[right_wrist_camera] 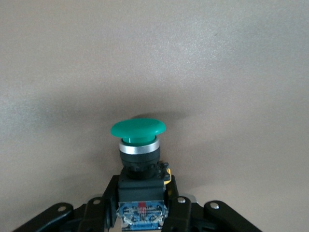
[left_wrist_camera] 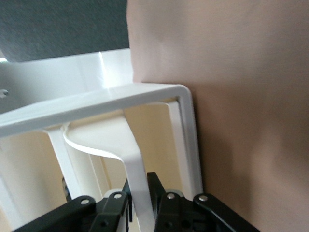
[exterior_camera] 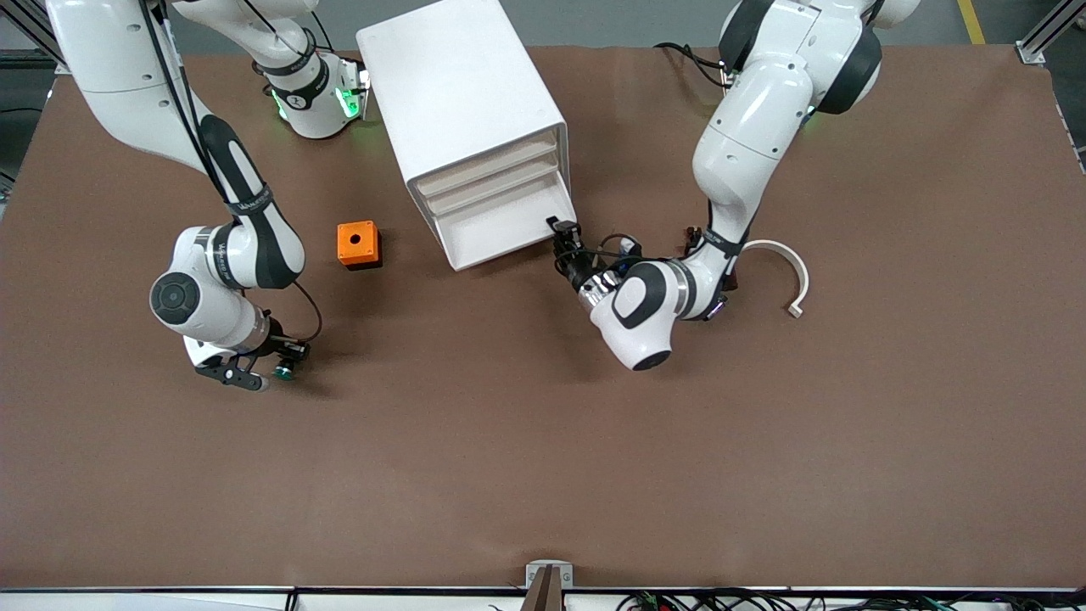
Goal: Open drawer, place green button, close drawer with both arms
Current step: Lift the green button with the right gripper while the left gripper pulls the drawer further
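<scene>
Button clamped in right gripper jaws, green cap pointing away from wrist, left gripper jaws pinching drawer handle

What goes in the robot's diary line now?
left gripper: shut on drawer handle | right gripper: shut on button | drawer: open
</scene>
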`<state>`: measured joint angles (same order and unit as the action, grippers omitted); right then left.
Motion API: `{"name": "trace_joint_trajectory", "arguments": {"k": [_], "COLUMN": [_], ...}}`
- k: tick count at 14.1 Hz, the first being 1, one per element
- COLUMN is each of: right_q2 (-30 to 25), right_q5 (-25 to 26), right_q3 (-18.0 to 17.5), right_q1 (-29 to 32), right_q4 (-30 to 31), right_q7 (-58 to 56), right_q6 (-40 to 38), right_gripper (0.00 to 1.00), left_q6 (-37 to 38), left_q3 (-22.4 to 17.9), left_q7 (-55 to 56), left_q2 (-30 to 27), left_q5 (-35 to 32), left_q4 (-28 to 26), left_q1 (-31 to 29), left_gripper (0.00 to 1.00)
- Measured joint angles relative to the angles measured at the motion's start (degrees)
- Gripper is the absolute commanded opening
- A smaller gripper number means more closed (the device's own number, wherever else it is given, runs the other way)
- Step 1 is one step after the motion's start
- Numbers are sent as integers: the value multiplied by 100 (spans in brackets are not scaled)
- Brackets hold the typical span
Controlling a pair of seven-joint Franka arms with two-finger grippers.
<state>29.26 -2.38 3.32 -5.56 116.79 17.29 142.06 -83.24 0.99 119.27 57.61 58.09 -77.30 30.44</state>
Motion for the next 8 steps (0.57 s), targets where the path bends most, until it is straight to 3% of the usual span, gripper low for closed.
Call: {"name": "trace_joint_trajectory", "arguments": {"k": [6,7,8], "right_q2": [-129,-157,-193], "right_q5": [-327,-340,-347], "right_q3": [-12,-12,-12], "right_q1": [-22,-23,-23], "right_q4": [-446,-584,-741], "right_q7": [37,47,58], "right_q6": [-879,-1146,-1469], "right_gripper": [0,0,0], "left_q6": [-55,-67,-78], "left_q3": [-127,-127,-127], "left_q7": [2,2,2], "left_q2": [-11,-12,-12], "left_q5": [28,28,29], "left_q4": [81,82,82], "left_q1": [-338,-334,-332], "left_gripper": [20,30,50]}}
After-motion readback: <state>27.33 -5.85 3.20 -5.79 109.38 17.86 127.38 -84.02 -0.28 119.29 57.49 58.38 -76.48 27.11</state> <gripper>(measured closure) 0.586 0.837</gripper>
